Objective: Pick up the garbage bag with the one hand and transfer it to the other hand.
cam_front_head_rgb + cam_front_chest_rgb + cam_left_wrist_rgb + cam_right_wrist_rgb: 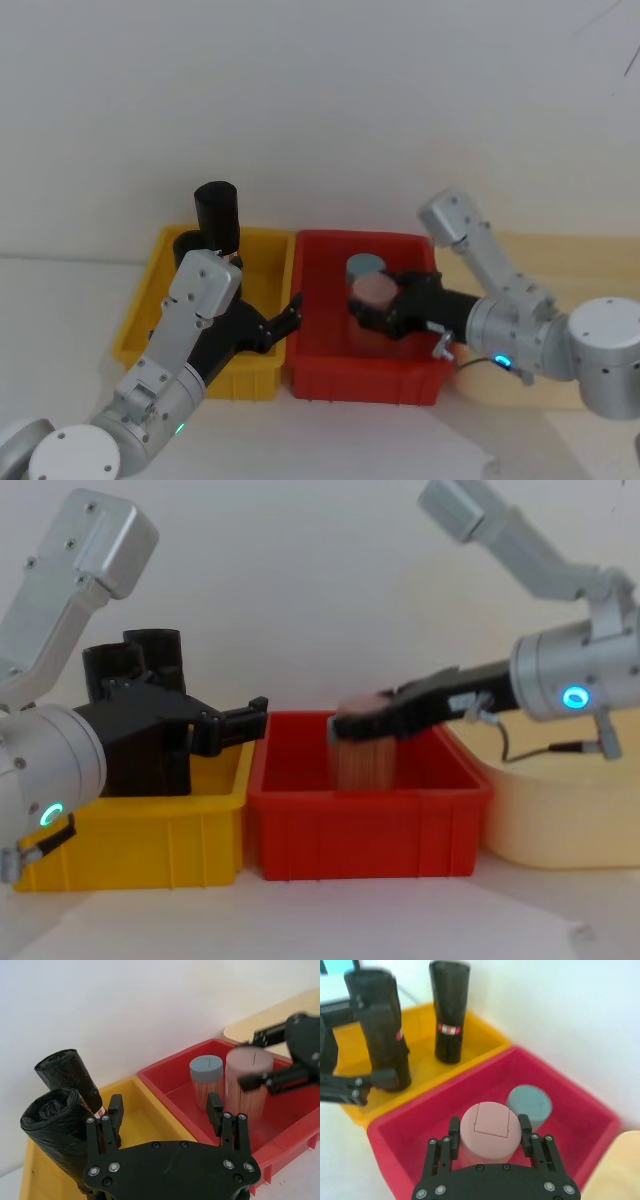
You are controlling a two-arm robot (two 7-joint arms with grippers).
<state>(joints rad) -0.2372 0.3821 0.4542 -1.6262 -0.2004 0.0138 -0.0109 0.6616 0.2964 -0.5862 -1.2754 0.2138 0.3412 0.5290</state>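
The left gripper (165, 1107), jaws apart, hangs beside the wrinkled, matte black garbage bag (50, 1125) roll; the right gripper (489, 1125) clamps a round pink-lidded jar (490, 1141).

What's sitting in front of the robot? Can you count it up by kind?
Black rolls: 2, standing in the yellow bin, left gripper open-jawed above that bin.
Lidded jars: 2, at the red bin; the pink-lidded jar in the right gripper's jaws, the teal-lidded jar beside it.
Bins: 3.
Total: 7.
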